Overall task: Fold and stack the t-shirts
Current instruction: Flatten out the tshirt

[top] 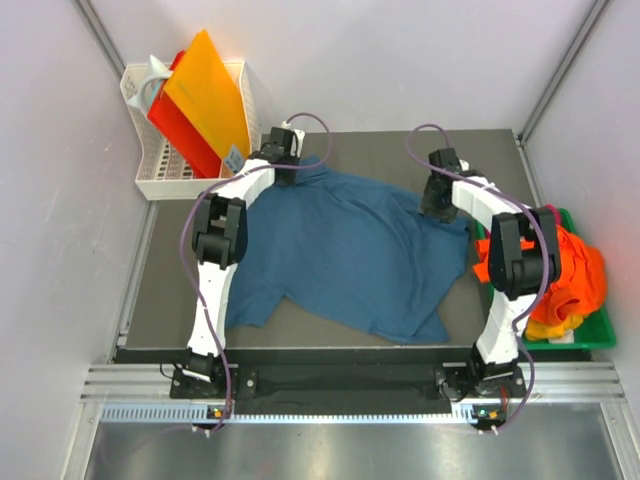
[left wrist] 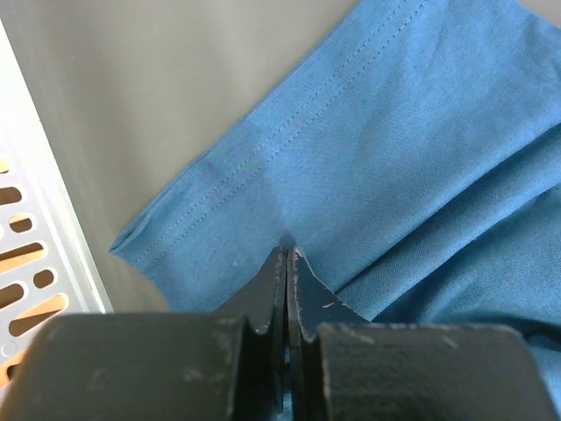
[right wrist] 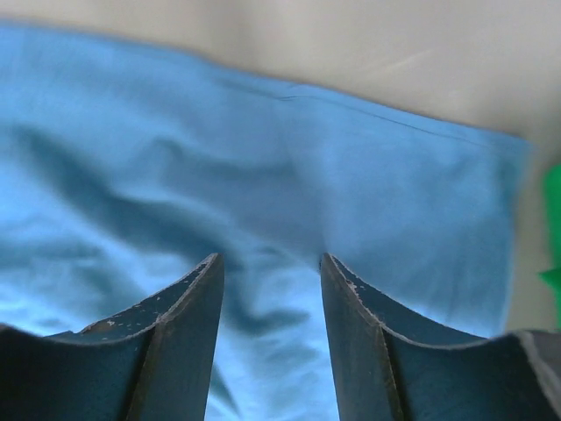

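The teal-blue t-shirt [top: 350,250] is lying spread in soft, shallow wrinkles on the matte dark grey table [top: 340,145], reaching from beneath the left pincer [left wrist: 287,256] across to beneath the right pincer [right wrist: 270,263]. The left pincer is pressing its scuffed black fingers together with only a hairline seam between them. Fine woven cloth is lying flat at their tips, and I can see no fold of the shirt pinched between them. Just ahead of it a double-stitched hem is running diagonally and ending in a corner off to its left. A white slotted plastic basket [top: 150,185] is standing close on that same side, cut off in the wrist view. It is holding flat, stiff-looking orange and red sheets [top: 205,90] that are hard to identify. The right pincer is keeping its two fingers well apart and gripping nothing. Blurred blue cloth is lying under and ahead of it, with a thin hem line beyond, and I cannot tell whether the tips are touching the fabric. Out to its right, a green tray [top: 595,340] is holding a bunched orange t-shirt [top: 580,265]. A scrap of yellow cloth [top: 545,328] is showing beneath the orange one, and the arm is hiding part of the pile.
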{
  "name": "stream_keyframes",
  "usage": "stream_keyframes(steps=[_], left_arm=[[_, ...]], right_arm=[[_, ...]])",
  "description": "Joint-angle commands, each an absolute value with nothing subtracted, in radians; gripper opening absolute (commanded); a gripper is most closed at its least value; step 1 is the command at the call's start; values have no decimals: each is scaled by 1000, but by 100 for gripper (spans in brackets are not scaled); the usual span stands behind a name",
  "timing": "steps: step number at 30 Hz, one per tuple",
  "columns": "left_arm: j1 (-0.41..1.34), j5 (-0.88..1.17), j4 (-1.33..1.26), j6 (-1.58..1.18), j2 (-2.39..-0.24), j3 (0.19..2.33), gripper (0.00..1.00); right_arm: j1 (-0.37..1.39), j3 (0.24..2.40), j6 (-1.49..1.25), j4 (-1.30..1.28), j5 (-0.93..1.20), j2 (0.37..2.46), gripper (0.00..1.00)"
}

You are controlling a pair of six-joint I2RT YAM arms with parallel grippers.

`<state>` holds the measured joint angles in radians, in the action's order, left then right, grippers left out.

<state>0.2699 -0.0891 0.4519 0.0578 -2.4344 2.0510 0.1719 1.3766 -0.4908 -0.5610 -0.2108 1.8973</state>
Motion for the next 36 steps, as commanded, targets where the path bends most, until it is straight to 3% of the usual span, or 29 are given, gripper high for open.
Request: stream_keyframes(steps=[1, 18, 25, 36], left_arm=[[264, -83, 514, 51, -2378, 2034, 0], [262, -106, 541, 57, -2355, 2043, 0], [244, -129, 603, 44, -2462, 2236, 0], [229, -203, 577, 28, -2543, 2326, 0]], right_arm=[[202, 1402, -479, -531, -169, 1934, 48], [141, 1977, -462, -814, -203, 2390, 47], [72, 2287, -474, -920, -167, 2540, 48], [8, 2412, -485, -859, -83, 2603, 50]])
